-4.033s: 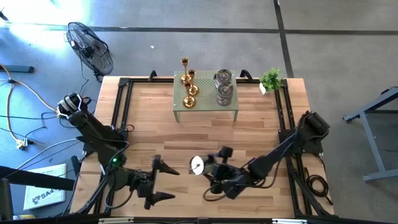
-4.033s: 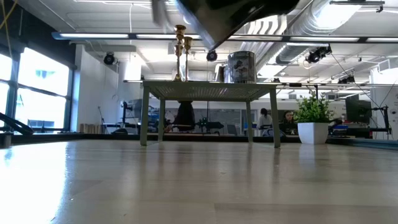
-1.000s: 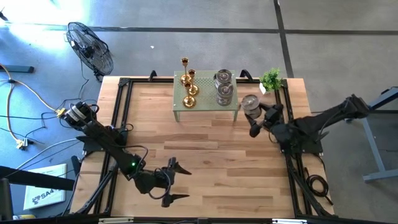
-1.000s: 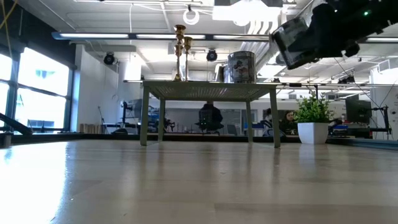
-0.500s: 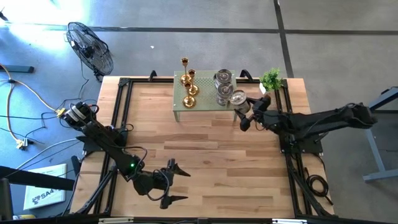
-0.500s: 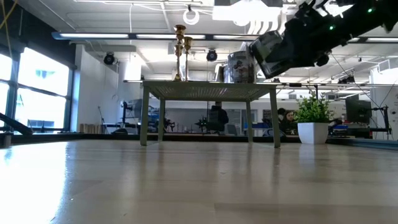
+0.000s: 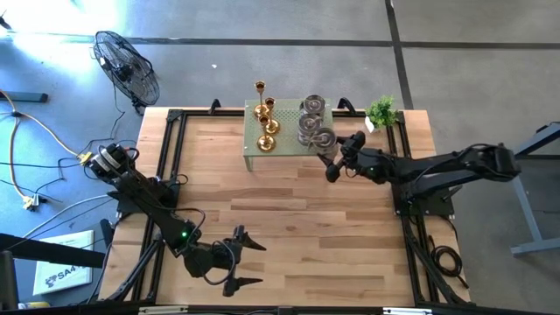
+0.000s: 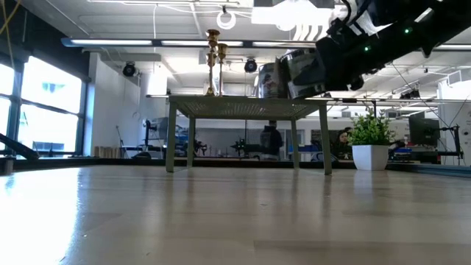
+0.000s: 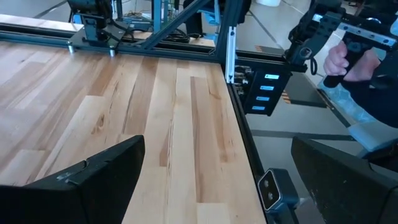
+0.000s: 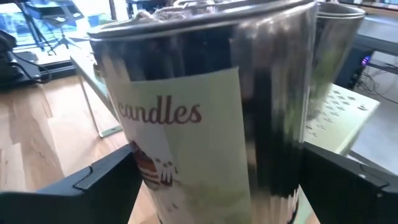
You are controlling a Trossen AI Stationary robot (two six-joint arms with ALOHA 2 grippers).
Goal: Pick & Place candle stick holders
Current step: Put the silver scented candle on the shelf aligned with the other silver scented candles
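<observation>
One silver holder (image 7: 325, 137) between tool (image 7: 334, 154) fingers

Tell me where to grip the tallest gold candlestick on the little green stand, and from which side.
Take the tallest gold candlestick on its thin stem below the cup, coming from the stand's outer left side. It stands upright at the stand's front left corner, the two shorter gold ones sit just behind it, and the right gripper with its silver candle jar crowds the right half.

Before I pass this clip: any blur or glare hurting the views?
Right wrist view: the silver jar fills the frame, its metal streaked and soft, though "candles" reads. Low view: bright ceiling lights wash out the top; the right hand shows dark against them. High view: glare washes out the floor at the top left.
</observation>
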